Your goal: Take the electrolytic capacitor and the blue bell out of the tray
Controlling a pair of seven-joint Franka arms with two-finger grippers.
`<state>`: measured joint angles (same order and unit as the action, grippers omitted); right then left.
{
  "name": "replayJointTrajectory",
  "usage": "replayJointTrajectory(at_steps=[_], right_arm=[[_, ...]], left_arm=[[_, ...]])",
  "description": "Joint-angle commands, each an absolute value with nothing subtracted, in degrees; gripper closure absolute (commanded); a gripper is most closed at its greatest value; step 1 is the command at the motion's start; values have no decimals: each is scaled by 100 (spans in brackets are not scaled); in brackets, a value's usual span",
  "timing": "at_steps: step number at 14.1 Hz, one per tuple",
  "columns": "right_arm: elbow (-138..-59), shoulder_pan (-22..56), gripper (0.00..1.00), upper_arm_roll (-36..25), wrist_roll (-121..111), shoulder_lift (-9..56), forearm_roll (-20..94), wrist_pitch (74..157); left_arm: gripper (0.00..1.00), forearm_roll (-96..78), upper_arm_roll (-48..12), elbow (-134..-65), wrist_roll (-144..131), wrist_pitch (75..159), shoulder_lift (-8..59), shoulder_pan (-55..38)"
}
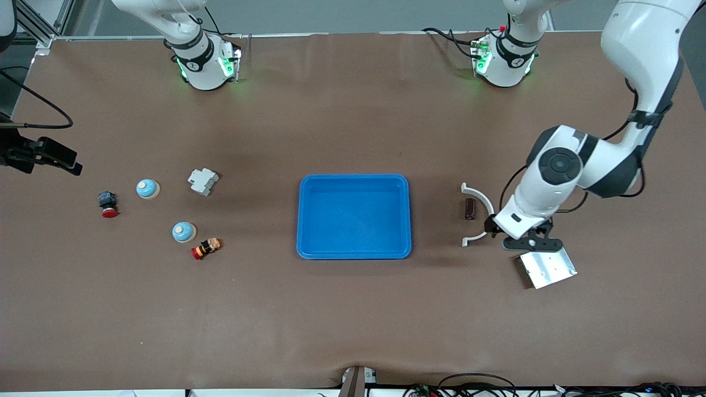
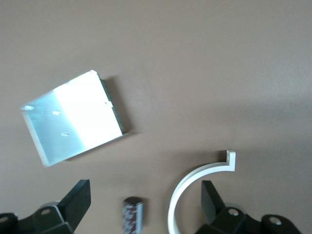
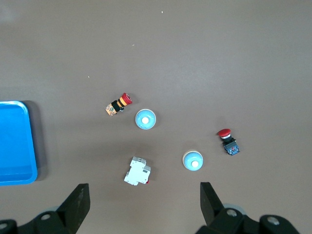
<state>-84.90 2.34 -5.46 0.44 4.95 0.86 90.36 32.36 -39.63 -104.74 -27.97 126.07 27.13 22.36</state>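
A: Where's the left end effector (image 1: 530,241)?

B: Low over the tabletop (image 1: 353,309) at the left arm's end, fingers (image 2: 78,200) spread wide with nothing between them. It hangs between the white curved bracket (image 1: 479,212) and the shiny metal plate (image 1: 546,267). The capacitor (image 1: 469,209), a small dark cylinder, lies inside the bracket's curve, between the bracket and the blue tray (image 1: 354,216).

A: And the right end effector (image 3: 144,204)?

B: High over the right arm's end, fingers (image 3: 78,202) also wide apart, holding nothing.

A: The bells?

B: Two pale blue ones. One bell (image 1: 148,189) sits between a red-capped button switch (image 1: 108,204) and a white breaker (image 1: 202,181). The other bell (image 1: 183,232) is nearer the front camera, just beside a red and yellow push button (image 1: 206,247). The tray is in the middle, with nothing in it.
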Motion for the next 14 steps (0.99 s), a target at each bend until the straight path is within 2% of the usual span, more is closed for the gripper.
replayJointTrajectory(at_steps=[1, 7, 10, 11, 14], right_arm=[[-8464, 185, 0, -519, 9, 448, 114, 8982], [-8464, 185, 0, -519, 9, 448, 114, 8974], [-8464, 185, 0, -519, 9, 448, 114, 8974], [-8464, 185, 0, -519, 9, 448, 114, 8965], [-8464, 176, 0, -519, 9, 448, 114, 8965]], left_arm=[[0, 2831, -4165, -9732, -2400, 11701, 2628, 2268], [0, 2331, -4272, -8905, -2137, 10689, 2479, 2285], [0, 1725, -4088, -8824, -1619, 10451, 2172, 2303], [0, 1505, -3791, -8824, -1443, 10363, 1988, 2103], [0, 557, -2184, -8842, -715, 10240, 1417, 1005]])
